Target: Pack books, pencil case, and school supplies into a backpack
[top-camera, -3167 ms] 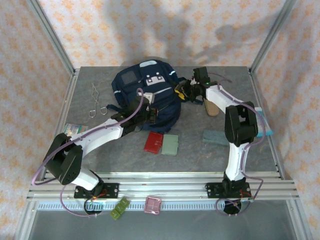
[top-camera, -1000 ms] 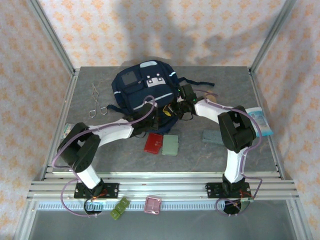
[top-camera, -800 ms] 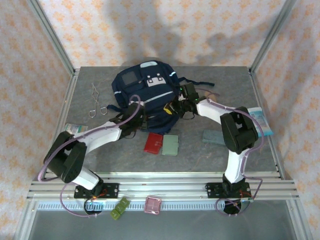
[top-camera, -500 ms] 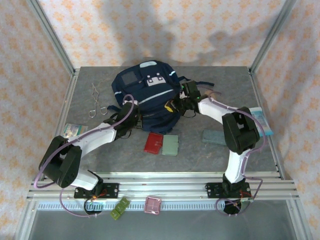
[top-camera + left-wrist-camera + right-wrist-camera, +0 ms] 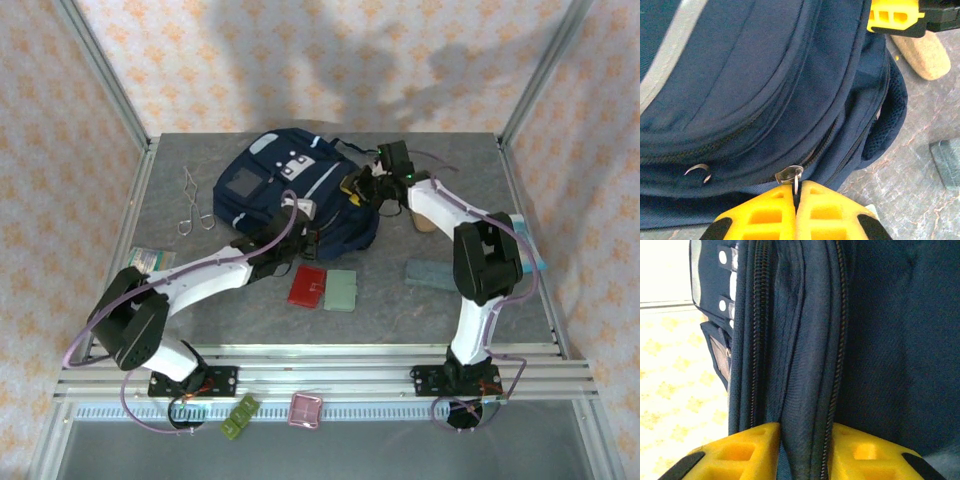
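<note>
Grey tabletop (image 5: 250,325), backpack (image 5: 270,190) now twisted leftward, left claw (image 5: 796,187) pinching zipper pull (image 5: 789,174), right claw (image 5: 804,431) part open around backpack fabric.

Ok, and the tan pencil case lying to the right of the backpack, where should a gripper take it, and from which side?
Probably across its narrow width near the middle, coming straight down. The pencil case lies flat on the table, long and soft with rounded ends. The backpack sits close on one side, so a sideways approach looks cramped.
</note>
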Action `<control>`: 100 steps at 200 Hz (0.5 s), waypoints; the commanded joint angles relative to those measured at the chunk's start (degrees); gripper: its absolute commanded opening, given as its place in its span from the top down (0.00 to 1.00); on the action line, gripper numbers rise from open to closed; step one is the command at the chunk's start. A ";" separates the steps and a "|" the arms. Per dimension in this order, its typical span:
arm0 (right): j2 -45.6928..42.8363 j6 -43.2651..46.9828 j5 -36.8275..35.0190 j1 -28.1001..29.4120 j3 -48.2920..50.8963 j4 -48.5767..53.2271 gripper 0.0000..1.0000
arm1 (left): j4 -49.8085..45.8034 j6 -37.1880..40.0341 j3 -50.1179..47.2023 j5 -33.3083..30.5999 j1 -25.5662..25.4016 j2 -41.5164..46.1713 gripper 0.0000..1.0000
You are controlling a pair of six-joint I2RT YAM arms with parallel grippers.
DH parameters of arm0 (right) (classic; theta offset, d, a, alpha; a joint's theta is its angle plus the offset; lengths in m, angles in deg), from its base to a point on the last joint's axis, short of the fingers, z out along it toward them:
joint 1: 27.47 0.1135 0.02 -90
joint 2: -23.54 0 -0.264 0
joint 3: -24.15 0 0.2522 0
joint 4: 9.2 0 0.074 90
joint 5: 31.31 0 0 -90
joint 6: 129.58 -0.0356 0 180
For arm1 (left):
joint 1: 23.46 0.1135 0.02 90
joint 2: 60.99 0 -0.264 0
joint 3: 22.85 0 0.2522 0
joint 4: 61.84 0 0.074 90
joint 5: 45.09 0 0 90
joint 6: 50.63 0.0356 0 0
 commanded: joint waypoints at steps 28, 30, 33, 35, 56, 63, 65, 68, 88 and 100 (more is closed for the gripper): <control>-2.92 -2.79 2.77 6.22 5.14 -5.99 0.81 | 3.13 -0.75 2.03 0.38 -1.05 -2.19 1.00; -2.81 -2.85 2.84 6.29 5.27 -6.10 0.83 | 3.01 -0.77 1.93 0.15 -1.05 -2.25 1.00; -2.64 -2.93 2.86 6.40 5.33 -6.20 0.87 | 2.89 -0.82 1.85 -0.27 -1.05 -2.13 1.00; -2.52 -2.97 2.82 6.40 5.47 -6.24 0.89 | 2.80 -0.83 1.79 -0.54 -1.05 -2.12 1.00; -1.50 -2.98 2.33 5.84 5.62 -6.38 1.00 | 2.04 -1.60 0.11 -3.93 -1.01 -1.42 1.00; -1.38 -3.11 2.18 5.45 5.60 -6.47 1.00 | 1.32 -2.11 -0.51 -5.42 -0.82 -1.06 1.00; -1.37 -3.14 2.03 5.26 5.60 -6.55 1.00 | 1.07 -2.16 -0.73 -5.76 -0.73 -0.93 1.00; -1.45 -3.22 2.06 5.03 5.55 -6.63 1.00 | 0.64 -2.28 -1.05 -6.39 -0.58 -0.80 1.00; -2.26 -3.63 0.91 3.08 5.59 -7.19 1.00 | -2.08 -3.15 -3.90 -10.65 1.50 0.99 1.00; -2.86 -3.86 0.93 2.01 5.93 -7.93 1.00 | -2.65 -4.30 -6.38 -11.59 4.06 2.67 1.00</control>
